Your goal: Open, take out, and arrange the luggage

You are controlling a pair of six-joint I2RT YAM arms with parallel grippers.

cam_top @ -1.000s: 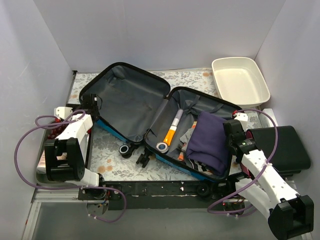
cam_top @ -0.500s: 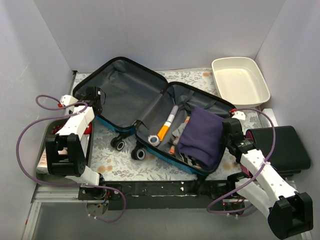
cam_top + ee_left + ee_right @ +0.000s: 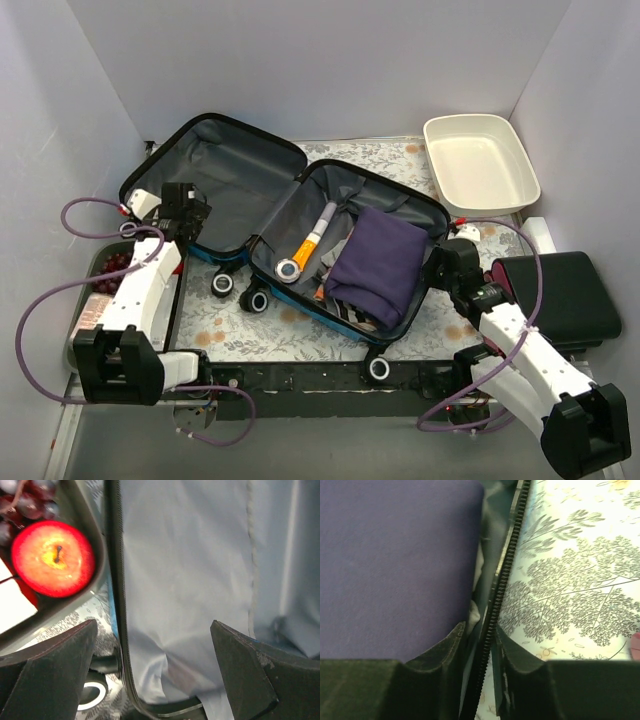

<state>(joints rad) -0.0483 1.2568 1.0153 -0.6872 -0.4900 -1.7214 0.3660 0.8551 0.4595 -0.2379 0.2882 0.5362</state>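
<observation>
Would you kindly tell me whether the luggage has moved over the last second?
Yes. The luggage has slid left in the top view, its right rim now further from the white tub and the black case, which have stayed put.

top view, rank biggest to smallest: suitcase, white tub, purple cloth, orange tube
1. blue hard-shell suitcase
2. white rectangular plastic tub
3. folded purple cloth, only slightly smaller than the tub
4. orange-and-white tube

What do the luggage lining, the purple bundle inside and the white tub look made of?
The luggage lining: thin grey woven fabric, matte, creased and stitched. Purple bundle: soft cloth, probably a folded garment, matte with rounded folds. White tub: rigid, smooth, slight sheen; plastic or glazed ceramic, can't tell.
</observation>
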